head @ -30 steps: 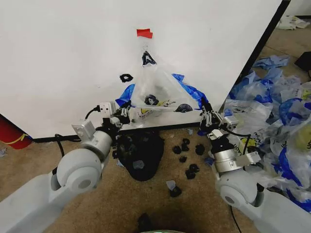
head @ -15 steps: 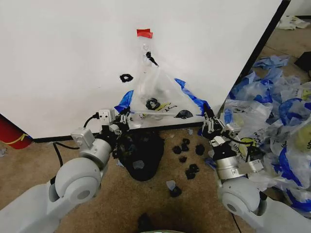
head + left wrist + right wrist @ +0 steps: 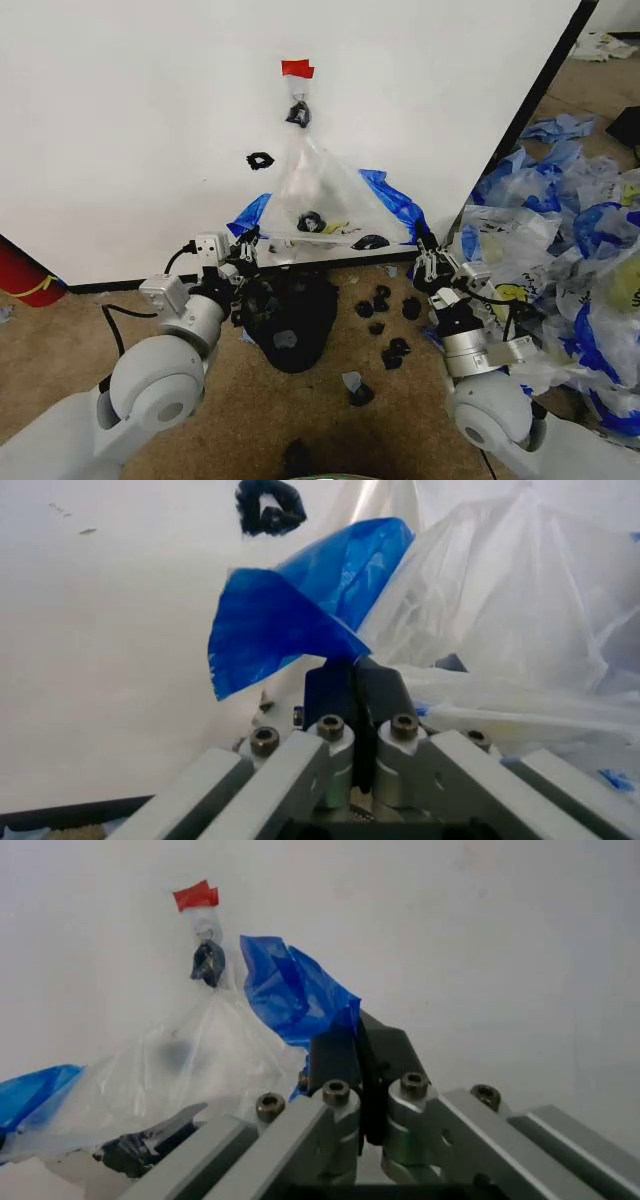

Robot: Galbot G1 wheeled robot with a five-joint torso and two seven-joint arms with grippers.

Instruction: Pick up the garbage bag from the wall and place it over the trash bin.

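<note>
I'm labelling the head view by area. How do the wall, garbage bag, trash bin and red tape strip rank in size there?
1. wall
2. garbage bag
3. trash bin, clearly smaller, though the left gripper hides part of it
4. red tape strip

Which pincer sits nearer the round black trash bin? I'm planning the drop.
Left. The left pincer, shut on the translucent white plastic garbage bag, hangs just above the bin's rim; the right pincer grips the bag's other handle farther off.

Both end effectors (image 3: 243, 250) (image 3: 428, 256) clamped shut
</note>
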